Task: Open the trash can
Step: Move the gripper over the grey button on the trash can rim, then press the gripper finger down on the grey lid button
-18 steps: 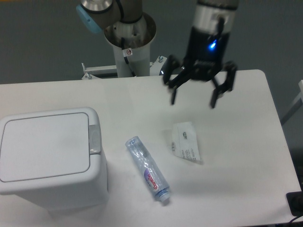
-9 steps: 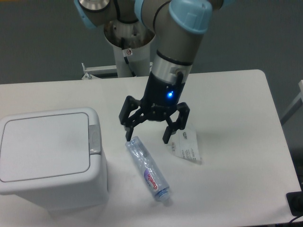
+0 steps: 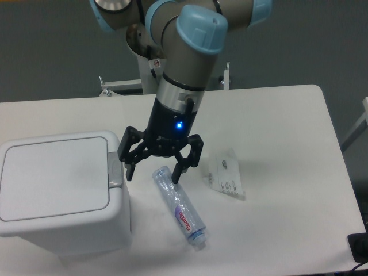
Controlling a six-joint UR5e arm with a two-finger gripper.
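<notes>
The trash can (image 3: 60, 192) stands at the counter's (image 3: 287, 115) near left, lid shut. Rigid, smooth plastic, likely light; it calls for pressing, not grasping, at the grey tab (image 3: 115, 170) on its right edge. The gripper (image 3: 153, 172) hovers just right of it, fingers apart, empty.
</notes>
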